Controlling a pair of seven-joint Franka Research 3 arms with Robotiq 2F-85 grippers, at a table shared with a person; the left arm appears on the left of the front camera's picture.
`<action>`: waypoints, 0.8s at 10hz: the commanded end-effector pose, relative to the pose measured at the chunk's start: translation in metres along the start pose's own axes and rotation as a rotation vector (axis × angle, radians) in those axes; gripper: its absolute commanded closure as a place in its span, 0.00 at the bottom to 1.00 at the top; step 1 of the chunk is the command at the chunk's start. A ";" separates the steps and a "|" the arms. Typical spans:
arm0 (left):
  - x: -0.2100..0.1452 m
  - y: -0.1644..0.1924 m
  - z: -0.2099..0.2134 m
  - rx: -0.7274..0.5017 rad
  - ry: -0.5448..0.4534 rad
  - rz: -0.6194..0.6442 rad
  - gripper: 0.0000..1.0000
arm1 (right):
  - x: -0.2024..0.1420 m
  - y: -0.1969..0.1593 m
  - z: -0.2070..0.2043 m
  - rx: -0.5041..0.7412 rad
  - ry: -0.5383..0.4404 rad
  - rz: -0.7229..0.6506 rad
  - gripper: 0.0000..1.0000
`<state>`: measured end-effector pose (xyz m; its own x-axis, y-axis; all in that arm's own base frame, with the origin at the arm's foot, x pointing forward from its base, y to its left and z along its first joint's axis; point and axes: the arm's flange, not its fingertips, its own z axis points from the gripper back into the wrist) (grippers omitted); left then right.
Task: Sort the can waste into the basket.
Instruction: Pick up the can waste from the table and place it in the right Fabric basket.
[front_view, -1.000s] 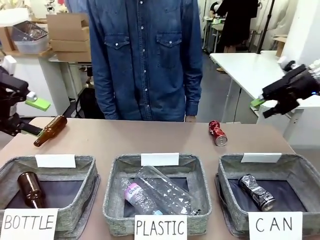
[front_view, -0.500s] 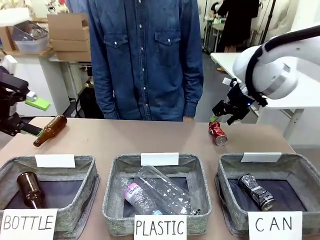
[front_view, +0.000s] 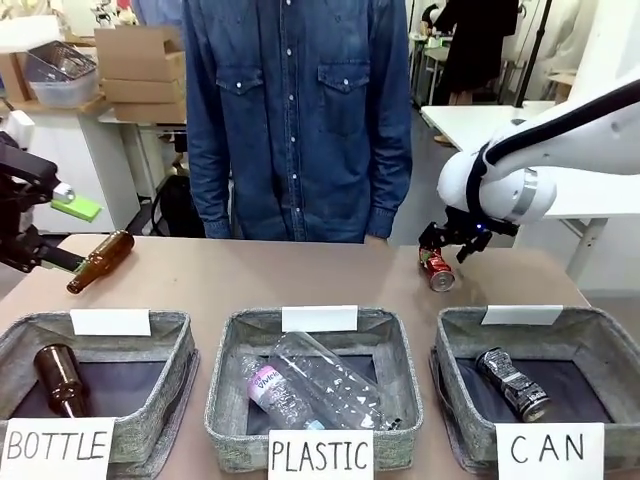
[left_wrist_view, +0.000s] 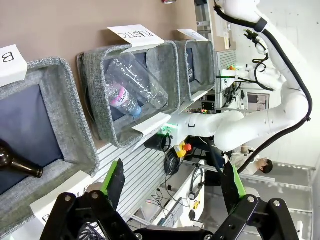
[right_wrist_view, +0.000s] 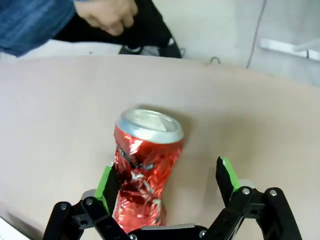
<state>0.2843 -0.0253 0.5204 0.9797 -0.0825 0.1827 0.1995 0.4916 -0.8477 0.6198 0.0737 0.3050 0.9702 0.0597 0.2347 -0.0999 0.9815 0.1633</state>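
Pick-up of the red can is in hand: it lies on the bench between the wide-open right pincer's jaws, ungripped; closing, lifting and carrying to the CAN basket are called for next.

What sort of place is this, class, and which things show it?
Probably a robotics lab: a white robot arm at a table, baskets carded BOTTLE, PLASTIC and CAN, cardboard boxes behind.

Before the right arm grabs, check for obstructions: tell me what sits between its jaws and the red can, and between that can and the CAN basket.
Nothing visible. The right gripper is open, its jaws flanking the red can on bare table. From the can to the CAN basket the table is bare; the basket holds a grey can, with room beside it.
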 end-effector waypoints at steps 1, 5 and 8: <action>0.001 -0.001 0.000 0.003 -0.006 0.002 0.00 | 0.008 0.013 0.000 -0.012 0.009 -0.023 0.00; 0.001 -0.001 0.000 0.003 -0.006 0.002 0.00 | 0.008 0.027 -0.007 -0.027 0.030 0.002 0.00; 0.001 -0.001 0.000 0.003 -0.006 0.002 0.00 | 0.006 0.030 -0.009 -0.034 0.062 0.017 1.00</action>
<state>0.2842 -0.0253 0.5205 0.9797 -0.0826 0.1828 0.1996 0.4916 -0.8476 0.6175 0.1016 0.3003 0.9759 0.0989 0.1947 -0.1293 0.9802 0.1501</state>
